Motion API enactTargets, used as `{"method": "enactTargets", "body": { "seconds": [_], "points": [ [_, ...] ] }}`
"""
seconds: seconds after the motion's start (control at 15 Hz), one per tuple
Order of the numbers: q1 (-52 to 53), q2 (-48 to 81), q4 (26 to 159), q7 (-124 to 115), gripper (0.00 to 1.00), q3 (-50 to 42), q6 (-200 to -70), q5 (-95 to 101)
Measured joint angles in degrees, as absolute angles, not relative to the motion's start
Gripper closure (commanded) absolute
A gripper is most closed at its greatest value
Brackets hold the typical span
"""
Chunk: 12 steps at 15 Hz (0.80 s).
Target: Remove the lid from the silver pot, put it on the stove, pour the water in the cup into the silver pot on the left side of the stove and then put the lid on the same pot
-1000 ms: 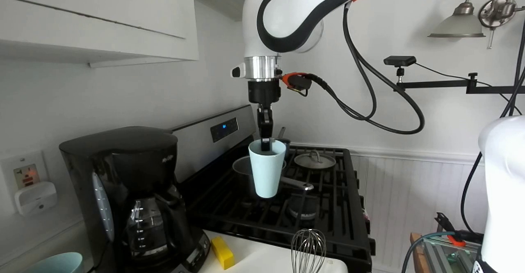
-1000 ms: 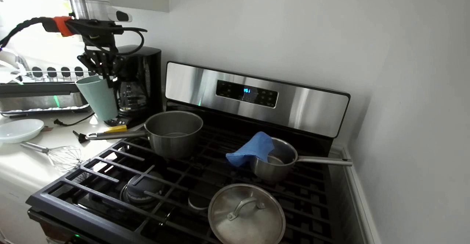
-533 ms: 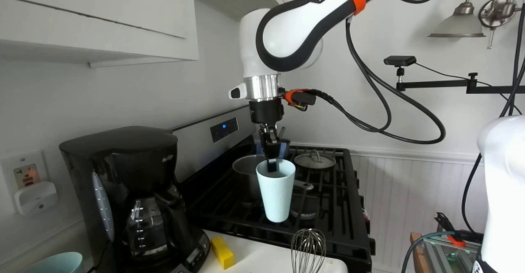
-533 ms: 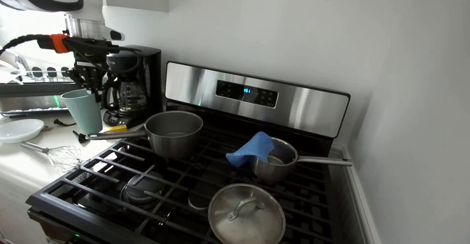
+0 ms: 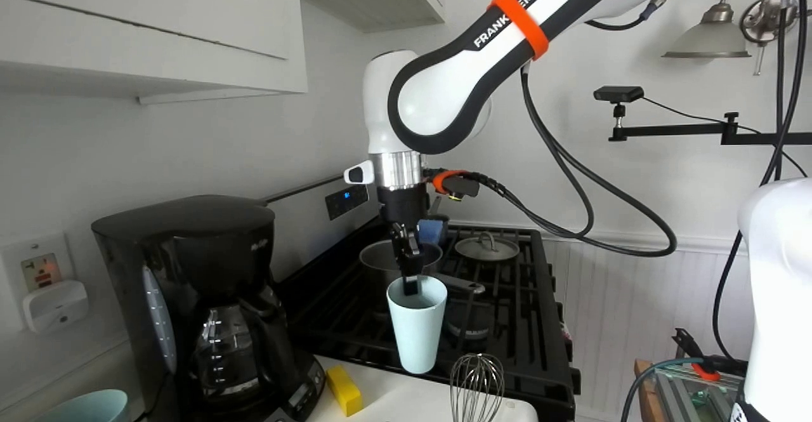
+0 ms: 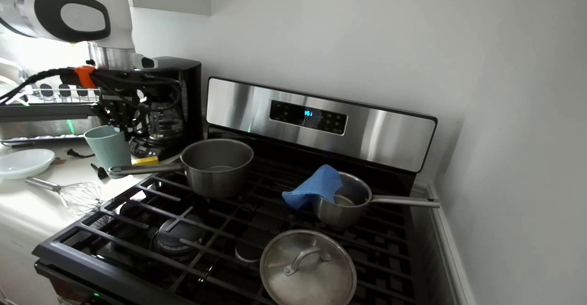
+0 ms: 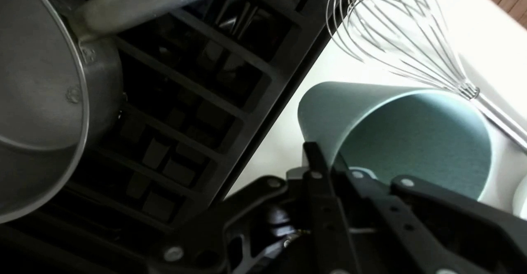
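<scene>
Cup in grasp, lid already off

My pincer [image 7: 325, 158] is clenched on the rim of the cup [image 5: 417, 327], over the counter [image 5: 396, 403] just beside the stove [image 6: 238, 224], and the lid [image 6: 308, 273] lies on the stove. I judge this the cup step; whether the pour is done I can't tell (I make out no water). If not, I should carry the cup to the silver pot [image 6: 219, 183], the one nearer the counter, and tip it; if so, set it down upright. The wrist view shows one finger inside the rim, one outside; an exterior view hides the cup's foot behind the pot's handle [image 6: 146, 169].
</scene>
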<state>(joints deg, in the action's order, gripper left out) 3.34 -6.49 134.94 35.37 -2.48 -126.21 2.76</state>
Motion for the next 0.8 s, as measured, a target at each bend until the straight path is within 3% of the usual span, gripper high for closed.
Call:
{"method": "enactTargets", "body": {
  "seconds": [0.67,0.73,0.8],
  "points": [
    [3.3,0.0,135.0,36.4,0.98,-0.3,-131.8,-0.1],
    [3.2,0.4,135.0,36.4,0.71,-0.3,-132.2,-0.1],
    [3.2,0.7,135.0,36.4,0.69,-0.3,-132.4,-0.1]
  ]
}}
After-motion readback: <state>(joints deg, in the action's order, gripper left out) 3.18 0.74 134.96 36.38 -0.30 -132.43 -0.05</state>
